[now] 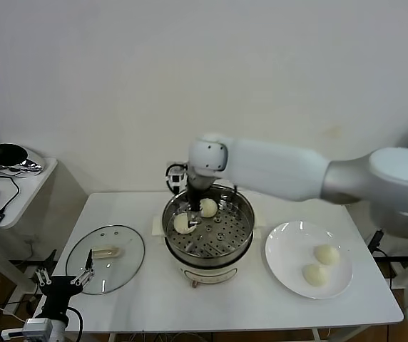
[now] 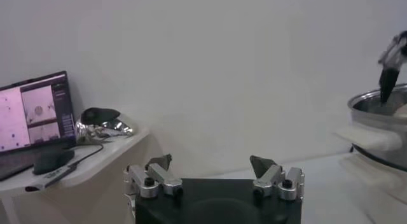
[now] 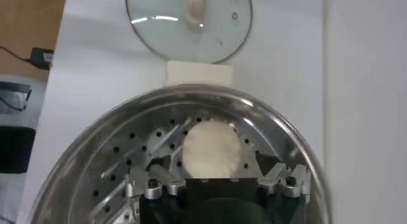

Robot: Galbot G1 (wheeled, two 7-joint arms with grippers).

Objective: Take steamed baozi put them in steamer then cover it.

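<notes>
Left tool [image 2: 213, 168] open beside glass lid; laptop [image 2: 33, 114] on side table [image 2: 95, 152].

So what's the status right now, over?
Right gripper open in steamer, two baozi in. Two on plate. Left gripper open, parked. Lid off.

A: Cream-white baozi [image 1: 208, 207], two in the shiny silver steamer [image 1: 240, 235] with its hole-dotted floor?
B: Yes, two more on the white plate [image 1: 284, 246]. The clear glass cover [image 1: 129, 260] has a cream handle; the surface [image 1: 261, 306] is white.
</notes>
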